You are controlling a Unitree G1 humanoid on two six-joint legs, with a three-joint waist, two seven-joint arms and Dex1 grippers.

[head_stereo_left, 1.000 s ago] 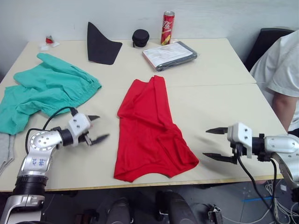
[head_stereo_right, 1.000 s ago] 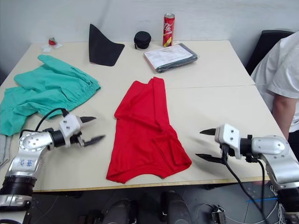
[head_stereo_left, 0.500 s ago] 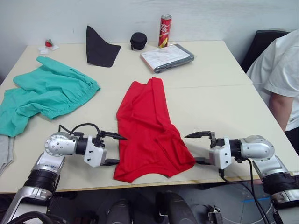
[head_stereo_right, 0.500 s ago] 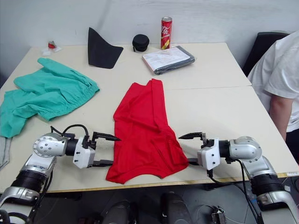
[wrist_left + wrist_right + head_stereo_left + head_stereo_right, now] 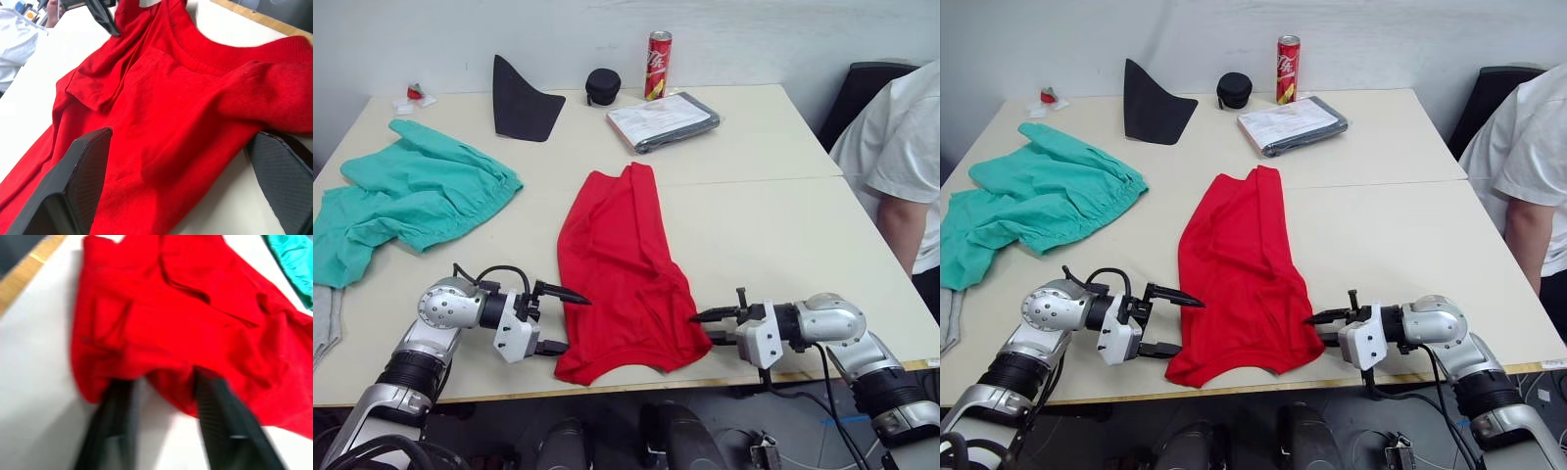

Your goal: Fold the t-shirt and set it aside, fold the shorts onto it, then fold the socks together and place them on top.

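The red t-shirt (image 5: pixel 622 264) lies crumpled lengthwise in the middle of the table (image 5: pixel 773 225). My left gripper (image 5: pixel 566 320) is open at the shirt's near left corner, one finger above the cloth and one at table level; the left wrist view shows red cloth between its wide-spread fingers (image 5: pixel 88 161). My right gripper (image 5: pixel 705 327) has its fingers nearly together on the shirt's near right edge, and a fold of the t-shirt (image 5: pixel 161 328) sits between them. The teal shorts (image 5: pixel 411 196) lie bunched at the left. A grey sock (image 5: pixel 321 318) shows at the far left edge.
At the back stand a black pointed fabric piece (image 5: pixel 521 93), a round black case (image 5: pixel 603 84), a red can (image 5: pixel 658 65) and a wrapped flat packet (image 5: pixel 666 119). A person in a white shirt (image 5: pixel 901 157) sits at the right. The table's front edge runs just below both grippers.
Both arms have moved inward to the shirt's near corners. The right gripper's fingers have closed from wide apart onto the shirt's right edge. The left gripper has slid further onto the cloth.
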